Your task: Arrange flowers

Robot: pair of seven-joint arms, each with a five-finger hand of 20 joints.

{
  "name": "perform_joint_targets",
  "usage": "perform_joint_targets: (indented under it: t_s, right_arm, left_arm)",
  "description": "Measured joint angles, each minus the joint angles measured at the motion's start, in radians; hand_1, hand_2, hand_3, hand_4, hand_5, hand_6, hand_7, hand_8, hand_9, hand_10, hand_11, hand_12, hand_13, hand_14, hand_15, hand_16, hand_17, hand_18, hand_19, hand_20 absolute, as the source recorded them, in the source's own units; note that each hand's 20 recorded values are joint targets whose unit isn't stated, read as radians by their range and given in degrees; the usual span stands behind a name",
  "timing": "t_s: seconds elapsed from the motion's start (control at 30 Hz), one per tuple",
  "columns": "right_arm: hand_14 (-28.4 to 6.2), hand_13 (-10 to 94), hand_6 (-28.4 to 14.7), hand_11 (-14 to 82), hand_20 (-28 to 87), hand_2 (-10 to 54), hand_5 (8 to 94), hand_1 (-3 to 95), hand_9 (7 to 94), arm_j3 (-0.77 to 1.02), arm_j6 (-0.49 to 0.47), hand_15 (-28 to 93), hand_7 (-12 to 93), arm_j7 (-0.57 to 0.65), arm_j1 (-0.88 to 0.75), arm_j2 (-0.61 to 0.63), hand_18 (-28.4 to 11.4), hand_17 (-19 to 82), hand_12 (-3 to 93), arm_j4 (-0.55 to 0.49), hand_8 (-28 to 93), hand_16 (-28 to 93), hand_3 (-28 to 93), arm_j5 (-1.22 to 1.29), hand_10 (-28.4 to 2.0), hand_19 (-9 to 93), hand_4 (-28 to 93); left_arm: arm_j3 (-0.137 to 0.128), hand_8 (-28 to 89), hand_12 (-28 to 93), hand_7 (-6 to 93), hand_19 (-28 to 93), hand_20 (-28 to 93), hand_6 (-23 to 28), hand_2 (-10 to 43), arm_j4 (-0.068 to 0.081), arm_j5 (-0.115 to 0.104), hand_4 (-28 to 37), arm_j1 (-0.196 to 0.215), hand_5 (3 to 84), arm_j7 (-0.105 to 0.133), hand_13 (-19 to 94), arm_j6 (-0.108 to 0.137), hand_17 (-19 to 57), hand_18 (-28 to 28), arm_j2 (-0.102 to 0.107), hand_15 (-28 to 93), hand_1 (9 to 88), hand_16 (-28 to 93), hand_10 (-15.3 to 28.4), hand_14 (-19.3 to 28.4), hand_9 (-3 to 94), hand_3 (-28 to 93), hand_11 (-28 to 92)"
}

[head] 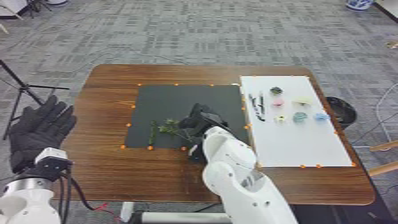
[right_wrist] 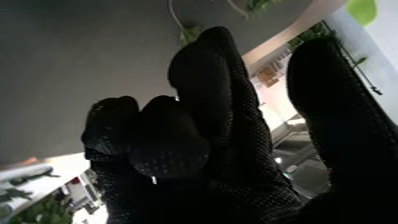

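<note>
Right robot hand [head: 204, 120] over the black mat [head: 182, 98], thumb apart from fingers.

Office-like lab room, grey carpet tiles [head: 204, 37], black tripod [head: 25, 88]

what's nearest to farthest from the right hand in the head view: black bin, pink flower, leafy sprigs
1. leafy sprigs, on the dark mat, just left of the right hand
2. pink flower, on the white sheet, to its right
3. black bin, beyond the sheet, farthest right
</note>
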Motion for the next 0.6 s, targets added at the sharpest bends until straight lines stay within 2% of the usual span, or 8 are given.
perform_joint_targets:
  t_s: [0.03,0.1,0.2,0.3,0.43,0.6]
  right_arm:
    - [-7.5,80,-6.3,24.3,21,3.3,65.4,33.9,76.4,0.000,0.004,61,41,-0.014,-0.003,0.007,-21.5,48,22.5,-0.008,7,35,71,-0.009,-17.7,92,-17]
    - [-7.6,80,-6.6,17.3,17,4.3,60.5,35.1,73.9,0.002,0.012,59,57,-0.058,-0.012,0.023,-20.6,49,18.5,-0.026,15,33,70,-0.015,-19.3,93,-17]
    - [-7.1,82,-5.4,13.8,16,7.1,59.6,40.7,72.3,0.022,-0.004,59,66,-0.120,-0.027,0.033,-20.4,50,16.4,-0.045,20,32,70,0.006,-20.2,93,-18]
    - [-6.6,82,-6.1,12.4,17,8.1,59.7,44.5,71.0,0.051,-0.132,60,68,-0.120,-0.029,0.027,-20.6,49,15.6,-0.059,21,32,69,0.062,-20.3,93,-20]
    - [-6.2,81,-7.1,11.6,17,8.3,59.6,46.0,70.0,0.059,-0.343,62,67,-0.082,-0.026,0.013,-20.6,49,15.1,-0.062,22,32,69,0.065,-20.5,93,-21]
    - [-6.4,80,-7.0,11.2,18,8.4,59.0,45.9,69.0,0.059,-0.351,62,67,-0.075,-0.026,-0.001,-20.3,49,14.8,-0.062,22,32,69,0.059,-20.5,93,-21]
  left_arm:
    - [0.001,-11,6,13.1,39,7,8.4,15.3,0.001,0.000,-28.2,-0.002,42.4,-0.001,29,-0.001,-6.5,15.4,0.001,25,25.9,-5,14.4,15.2,37.5,71,20]
    - [0.001,-11,6,13.2,39,7,8.4,15.4,0.002,0.003,-28.2,-0.002,42.4,-0.005,29,-0.003,-6.5,15.4,0.002,25,26.1,-5,14.3,15.2,37.3,72,20]
    - [-0.004,-11,6,13.3,39,7,8.4,15.4,0.005,0.010,-28.3,-0.001,42.4,-0.014,29,-0.023,-6.5,15.4,0.002,24,26.3,-5,14.2,15.3,37.2,72,20]
    - [-0.006,-11,6,13.4,39,7,8.4,15.2,0.009,0.010,-28.3,-0.002,42.4,-0.018,29,-0.040,-6.5,15.4,0.002,24,26.4,-5,14.2,15.3,37.2,72,19]
    - [-0.006,-11,6,13.5,38,7,8.4,15.2,0.010,0.016,-28.3,-0.003,42.4,-0.021,29,-0.044,-6.5,15.4,0.002,24,26.0,-5,14.2,15.3,37.1,71,19]
    - [-0.006,-11,6,13.5,38,7,8.3,15.1,0.010,0.021,-28.3,-0.004,42.4,-0.026,29,-0.044,-6.5,15.4,0.002,24,25.9,-5,14.2,15.2,37.1,71,19]
